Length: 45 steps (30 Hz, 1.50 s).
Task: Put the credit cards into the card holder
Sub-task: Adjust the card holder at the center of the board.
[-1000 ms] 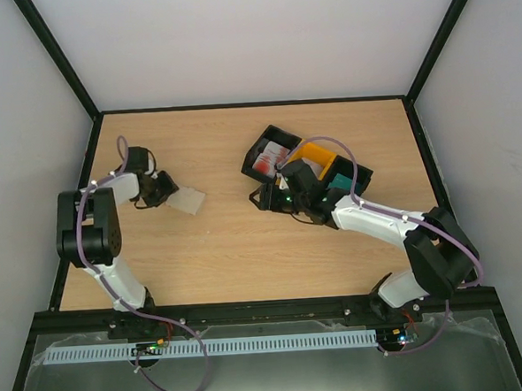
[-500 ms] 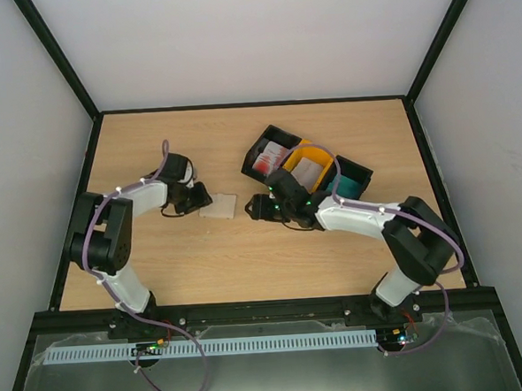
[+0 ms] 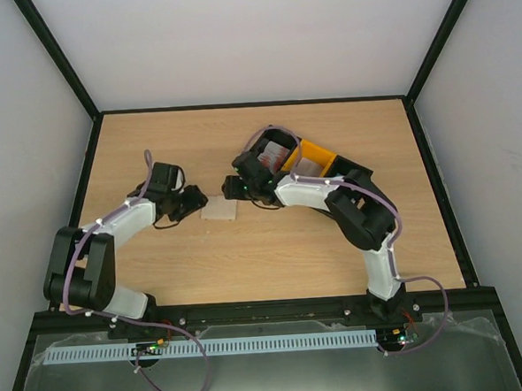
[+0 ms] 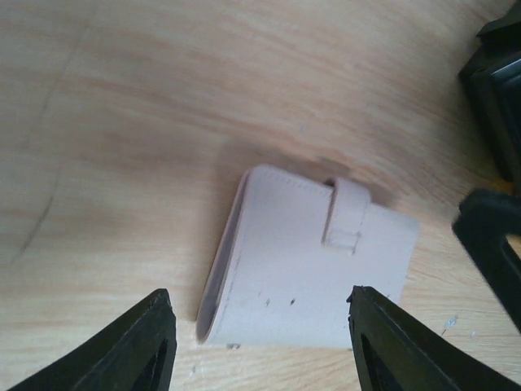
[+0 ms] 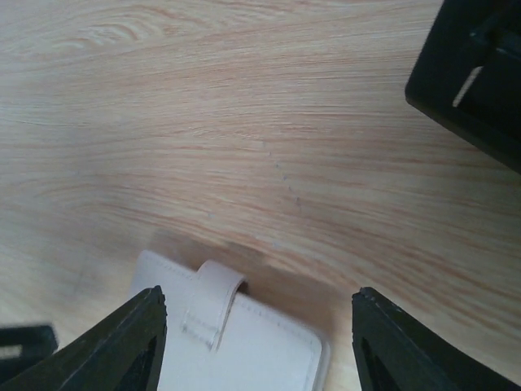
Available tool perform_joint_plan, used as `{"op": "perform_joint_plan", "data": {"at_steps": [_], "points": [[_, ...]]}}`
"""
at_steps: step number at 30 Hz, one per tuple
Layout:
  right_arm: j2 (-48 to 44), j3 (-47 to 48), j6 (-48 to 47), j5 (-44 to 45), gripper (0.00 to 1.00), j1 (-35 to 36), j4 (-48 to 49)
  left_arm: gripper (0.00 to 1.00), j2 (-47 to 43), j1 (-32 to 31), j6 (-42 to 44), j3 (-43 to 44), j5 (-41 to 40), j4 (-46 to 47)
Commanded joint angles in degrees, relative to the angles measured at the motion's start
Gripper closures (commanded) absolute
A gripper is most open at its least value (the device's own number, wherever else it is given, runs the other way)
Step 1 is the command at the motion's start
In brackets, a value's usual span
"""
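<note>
The card holder [image 3: 219, 210] is a closed pale beige wallet with a strap, lying flat on the table. In the left wrist view it [image 4: 309, 277] lies between and just ahead of the fingers of my open, empty left gripper [image 4: 259, 297]. My right gripper [image 5: 256, 297] is open and empty above the holder's far edge [image 5: 236, 342]. In the top view the left gripper [image 3: 195, 199] and right gripper [image 3: 234, 186] face each other across the holder. White cards with red print [image 3: 273, 153] lie in a black bin, and pale cards [image 3: 308, 166] lie in the orange bin. I see no teal cards.
Three joined bins stand behind the right arm: a black bin [image 3: 256, 150], an orange bin [image 3: 322, 154] and another black bin [image 3: 352, 168]. A black bin corner [image 5: 472, 73] shows at the right wrist view's upper right. The right gripper's finger [image 4: 488, 236] shows in the left wrist view.
The card holder moved right from the table's left side toward the middle along with my left gripper. My right gripper swung left from the bins to the holder.
</note>
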Motion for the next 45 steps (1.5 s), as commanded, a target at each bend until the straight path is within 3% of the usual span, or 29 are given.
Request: {"op": "perform_joint_plan", "data": {"at_steps": [1, 7, 15, 19, 25, 29, 37, 41, 45], "points": [[4.98, 4.49, -2.16, 2.11, 0.40, 0.15, 0.23, 0.40, -3.46, 0.15, -7.63, -5.79, 1.14, 3.69], [7.93, 4.60, -0.28, -1.58, 0.57, 0.25, -1.04, 0.43, -5.07, -0.34, -8.27, -9.67, 3.17, 4.49], [1.48, -10.16, 2.56, -4.71, 0.77, 3.55, 3.98, 0.50, -4.78, -0.51, -7.36, -12.22, 2.90, 5.78], [-0.81, -14.68, 3.65, -7.12, 0.82, 5.58, 6.76, 0.52, -4.78, -0.73, -7.08, -12.17, 2.85, 5.98], [-3.72, -17.35, 5.17, -5.50, 0.81, 5.77, 8.43, 0.53, -4.61, -1.01, -6.15, -12.96, 2.90, 6.13], [-4.11, -16.35, 7.72, -2.88, 0.71, 5.69, 8.31, 0.54, -5.40, -1.03, -5.46, -12.94, 0.88, 5.01], [-4.87, -17.32, 13.33, -0.03, 0.62, 4.82, 10.79, 0.41, -7.16, -1.02, -1.78, -8.01, -7.33, -0.56], [-5.40, -18.86, 16.08, 0.28, 0.60, 3.86, 13.26, 0.37, -3.42, -0.99, -0.03, -4.08, -6.77, -0.28], [-4.99, -19.66, 17.50, -1.50, 0.59, 2.59, 15.19, 0.44, 3.27, -1.04, 1.63, 0.38, -4.48, 0.02]]}}
